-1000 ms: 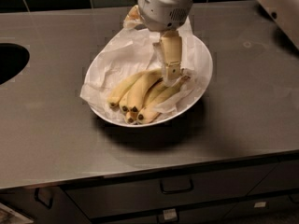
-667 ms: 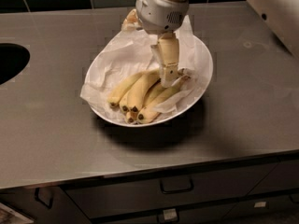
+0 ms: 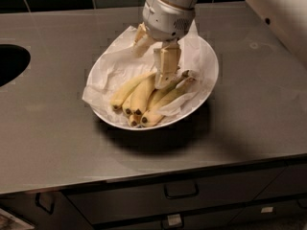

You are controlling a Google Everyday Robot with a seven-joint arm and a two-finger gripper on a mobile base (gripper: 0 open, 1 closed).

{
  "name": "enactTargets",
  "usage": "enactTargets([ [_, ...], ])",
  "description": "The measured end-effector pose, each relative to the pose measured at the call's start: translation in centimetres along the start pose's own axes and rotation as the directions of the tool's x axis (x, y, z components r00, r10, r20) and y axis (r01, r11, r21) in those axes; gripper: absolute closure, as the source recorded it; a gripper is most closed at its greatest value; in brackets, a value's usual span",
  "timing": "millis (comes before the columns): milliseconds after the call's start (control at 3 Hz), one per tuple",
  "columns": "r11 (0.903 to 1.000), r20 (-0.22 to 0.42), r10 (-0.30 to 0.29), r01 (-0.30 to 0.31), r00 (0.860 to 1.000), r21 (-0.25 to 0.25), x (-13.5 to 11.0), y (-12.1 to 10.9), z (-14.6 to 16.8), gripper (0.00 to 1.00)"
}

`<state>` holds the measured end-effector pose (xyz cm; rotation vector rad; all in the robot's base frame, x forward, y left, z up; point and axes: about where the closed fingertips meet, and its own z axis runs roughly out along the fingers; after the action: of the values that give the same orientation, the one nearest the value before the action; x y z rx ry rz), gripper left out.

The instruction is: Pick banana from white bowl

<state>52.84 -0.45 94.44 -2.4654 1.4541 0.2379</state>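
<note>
The white bowl [image 3: 207, 87] is wide, shallow and lined with crumpled white paper; it sits in the middle of the grey counter. Several yellow bananas lie side by side in it, dark ends pointing toward the front. The banana [image 3: 143, 94], the plumpest one, lies second from the left. My gripper [image 3: 149, 67] reaches down into the bowl from the back and is open. One finger [image 3: 165, 68] hangs its tip just above the bananas' stem ends. The other finger [image 3: 140, 41] hangs above the paper to the back left. Nothing is held.
A dark round sink opening [image 3: 10, 63] is cut into the counter at the far left. The counter's front edge [image 3: 158, 174] runs above drawers with handles. Dark tiles form the back wall. Part of my pale arm [image 3: 280, 13] crosses the upper right corner.
The gripper has come lower into the bowl and shifted slightly left, so its front finger is now closer above the bananas. The bananas and the bowl have not moved.
</note>
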Motion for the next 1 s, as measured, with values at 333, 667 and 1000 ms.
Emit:
enactTargets([
  [333,0.9999,0.012,0.011,-0.011,1.000,-0.009,0.4,0.4,0.3,0.37],
  [667,0.9992,0.029,0.012,-0.011,1.000,-0.039,0.6,-0.1,1.4,0.43],
  [1000,0.9978,0.040,0.005,-0.003,0.999,-0.066,0.7,-1.2,2.4,0.44],
])
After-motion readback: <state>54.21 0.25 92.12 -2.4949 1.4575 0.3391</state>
